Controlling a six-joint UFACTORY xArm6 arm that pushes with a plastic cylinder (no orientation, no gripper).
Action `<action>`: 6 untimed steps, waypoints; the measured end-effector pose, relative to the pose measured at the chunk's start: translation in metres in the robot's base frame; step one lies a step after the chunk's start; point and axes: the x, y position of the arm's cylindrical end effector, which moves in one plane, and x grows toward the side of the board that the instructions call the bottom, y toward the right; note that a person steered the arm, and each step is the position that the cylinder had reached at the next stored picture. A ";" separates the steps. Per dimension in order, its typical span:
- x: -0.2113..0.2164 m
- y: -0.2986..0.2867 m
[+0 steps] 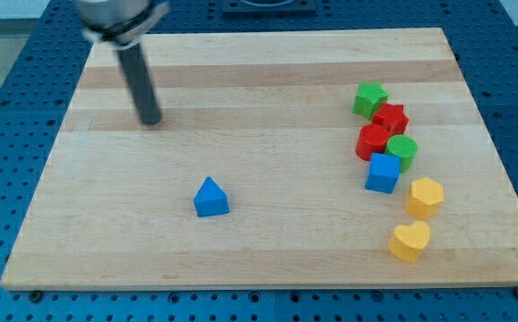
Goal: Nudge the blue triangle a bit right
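The blue triangle [210, 198] lies alone on the wooden board [267, 89], left of centre and toward the view's bottom. My tip [152, 120] rests on the board up and to the left of the triangle, well apart from it, with the dark rod rising toward the view's top left.
A cluster sits at the view's right: a green star [369, 98], a red star [390, 117], a red block [372, 141], a green cylinder [403, 151], a blue cube [383, 173], a yellow hexagon [425, 197] and a yellow heart [410, 241]. A blue perforated table surrounds the board.
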 end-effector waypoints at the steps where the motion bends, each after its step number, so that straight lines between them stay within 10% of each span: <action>1: 0.063 -0.035; 3: 0.099 -0.024; 6: 0.099 0.150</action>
